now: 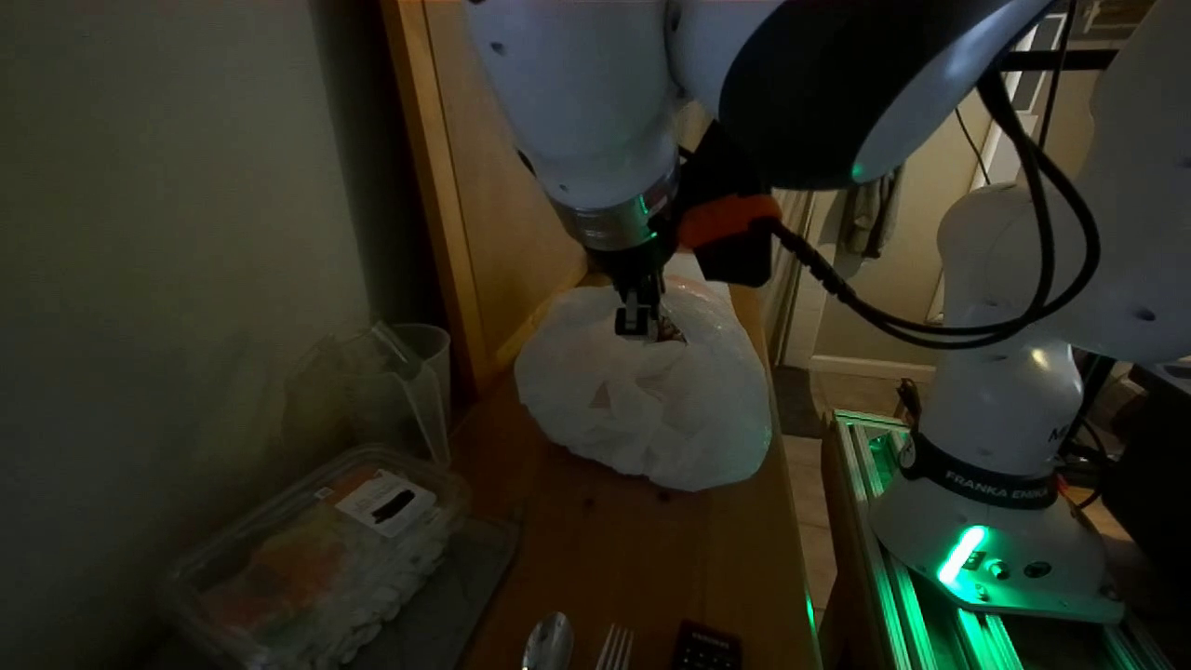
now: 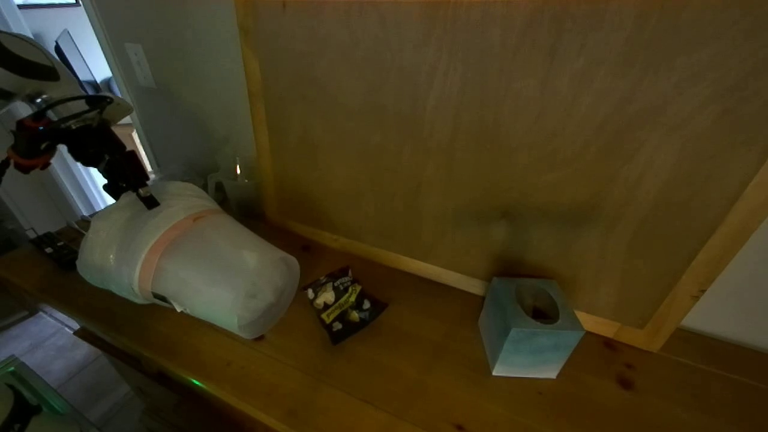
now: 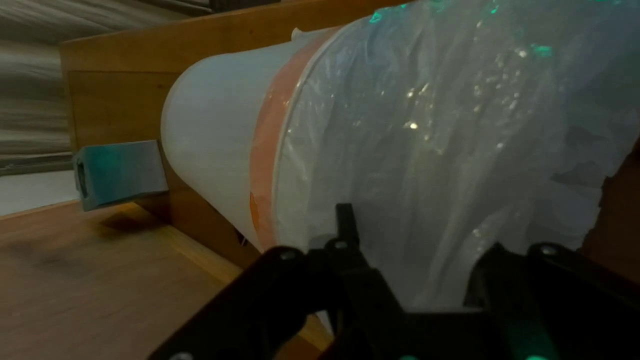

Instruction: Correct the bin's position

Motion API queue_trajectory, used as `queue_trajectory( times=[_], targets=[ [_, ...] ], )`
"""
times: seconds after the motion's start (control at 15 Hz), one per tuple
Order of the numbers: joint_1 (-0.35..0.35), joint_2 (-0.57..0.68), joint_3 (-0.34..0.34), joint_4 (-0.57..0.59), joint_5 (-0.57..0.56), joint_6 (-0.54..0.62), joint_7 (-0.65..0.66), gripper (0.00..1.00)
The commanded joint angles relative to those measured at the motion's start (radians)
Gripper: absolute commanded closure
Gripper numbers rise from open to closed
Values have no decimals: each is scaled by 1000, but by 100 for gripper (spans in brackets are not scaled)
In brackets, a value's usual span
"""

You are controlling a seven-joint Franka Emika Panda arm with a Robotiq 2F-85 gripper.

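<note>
The white bin (image 2: 225,273) lies on its side on the wooden table, its base toward the tissue box. A crinkled translucent bag (image 3: 425,130) covers its mouth end, with an orange-pink band round the bin beside it. In an exterior view, the bagged mouth (image 1: 642,409) faces the camera. My gripper (image 3: 420,235) is at the bin's mouth end, above its upper side. It also shows in both exterior views (image 1: 640,318) (image 2: 143,195). The fingers are spread apart with bag plastic between them. One fingertip seems hidden behind the bag; I cannot tell whether it touches the rim.
A black snack packet (image 2: 343,303) and a blue tissue box (image 2: 531,330) stand beyond the bin's base. A clear plastic box (image 1: 316,558), a clear jug (image 1: 409,381), a spoon (image 1: 549,642), a fork (image 1: 614,647) and a black remote (image 1: 705,647) are near the mouth side. A wooden panel (image 2: 480,138) borders the table.
</note>
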Motion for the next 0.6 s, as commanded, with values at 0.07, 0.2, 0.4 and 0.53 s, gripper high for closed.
queue_trajectory(
  times=[0.07, 0.2, 0.4, 0.53],
  targets=[
    [4, -63, -93, 12, 60, 21, -40, 95],
    [-1, -97, -129, 13, 79, 29, -64, 97],
    [-6, -145, -175, 14, 103, 38, -104, 96],
    [-8, -177, -203, 12, 136, 47, -137, 95]
  ],
)
